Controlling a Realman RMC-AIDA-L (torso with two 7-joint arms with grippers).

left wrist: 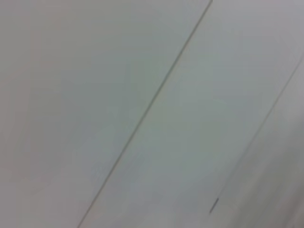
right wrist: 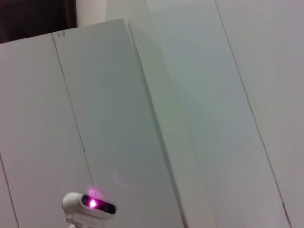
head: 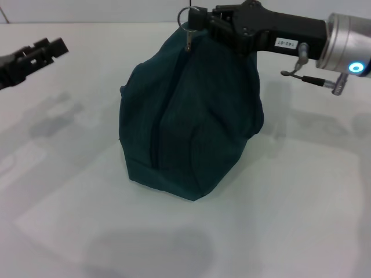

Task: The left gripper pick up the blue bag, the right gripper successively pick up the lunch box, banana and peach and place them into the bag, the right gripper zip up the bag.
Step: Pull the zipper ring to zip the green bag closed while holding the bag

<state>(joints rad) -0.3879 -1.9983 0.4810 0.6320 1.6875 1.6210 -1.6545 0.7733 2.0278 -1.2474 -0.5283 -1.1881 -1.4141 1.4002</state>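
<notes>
The blue bag [head: 191, 121] hangs bulging from my right gripper over the white table [head: 301, 208] in the middle of the head view. Its zipper line [head: 155, 139] runs up the front to the top. My right gripper [head: 198, 22] is at the bag's top, shut on the zipper pull, whose metal ring [head: 184, 14] and tab [head: 188, 40] show just beside it. My left gripper [head: 49, 47] hangs over the table at the far left, well apart from the bag. The lunch box, banana and peach are out of view. Neither wrist view shows the bag.
The wrist views show mostly white wall panels. A small white camera device with a pink light [right wrist: 90, 206] shows in the right wrist view. Bare table surface surrounds the bag on all sides.
</notes>
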